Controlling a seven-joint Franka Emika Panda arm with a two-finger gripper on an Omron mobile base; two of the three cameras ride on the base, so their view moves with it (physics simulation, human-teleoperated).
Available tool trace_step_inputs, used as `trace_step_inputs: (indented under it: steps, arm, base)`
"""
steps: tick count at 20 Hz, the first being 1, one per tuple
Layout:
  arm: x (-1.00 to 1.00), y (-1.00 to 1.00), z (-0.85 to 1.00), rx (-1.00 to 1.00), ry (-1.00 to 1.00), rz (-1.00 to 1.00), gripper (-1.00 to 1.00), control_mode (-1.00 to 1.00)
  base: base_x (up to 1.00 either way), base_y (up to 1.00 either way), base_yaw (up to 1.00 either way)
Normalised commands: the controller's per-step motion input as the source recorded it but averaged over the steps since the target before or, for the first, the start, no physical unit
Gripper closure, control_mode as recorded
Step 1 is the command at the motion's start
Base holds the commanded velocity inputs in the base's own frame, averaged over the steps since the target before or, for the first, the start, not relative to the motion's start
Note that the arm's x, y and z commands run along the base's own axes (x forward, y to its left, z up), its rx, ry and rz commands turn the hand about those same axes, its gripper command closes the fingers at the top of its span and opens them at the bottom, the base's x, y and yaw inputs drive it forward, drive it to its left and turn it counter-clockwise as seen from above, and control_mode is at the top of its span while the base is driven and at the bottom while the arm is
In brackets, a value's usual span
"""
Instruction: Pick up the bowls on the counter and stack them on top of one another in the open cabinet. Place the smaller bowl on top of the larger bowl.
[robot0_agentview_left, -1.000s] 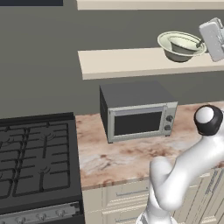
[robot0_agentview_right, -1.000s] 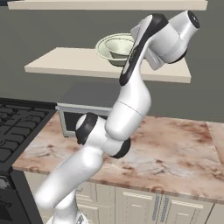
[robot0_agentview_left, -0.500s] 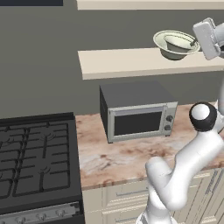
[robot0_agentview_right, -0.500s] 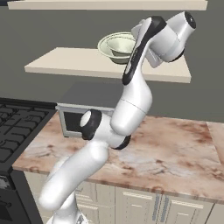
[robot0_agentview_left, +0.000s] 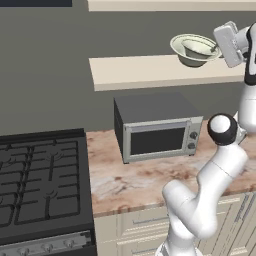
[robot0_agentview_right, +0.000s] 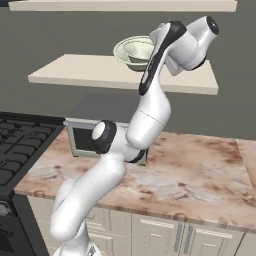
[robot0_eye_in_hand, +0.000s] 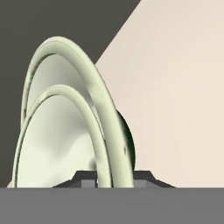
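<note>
Now I am at the stacking step: over the shelf (robot0_agentview_left: 150, 70) in the upper right of the left base view, the larger bowl (robot0_agentview_left: 192, 51) and the smaller bowl (robot0_agentview_left: 198, 47) nested inside it tilt together. My gripper (robot0_eye_in_hand: 114, 180) is pinched narrow on their rims. Next, I judge, comes lowering them flat onto the board before letting go.

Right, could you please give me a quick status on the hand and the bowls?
Hand clamped on a bowl rim. Smaller bowl nested in larger bowl, both at the open cabinet shelf, tilted. Nothing in the way.
</note>
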Motion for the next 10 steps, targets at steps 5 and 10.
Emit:
trace_step_inputs:
  steps: [5,10]
  arm:
    - [0.19,0.03,0.0,0.0,0.0,0.01,1.0,-1.0]
    - [0.16,0.04,0.0,0.0,0.01,0.01,-1.0,-1.0]
  base:
    - [0.0,0.0,0.0]
    - [0.0,0.0,0.0]
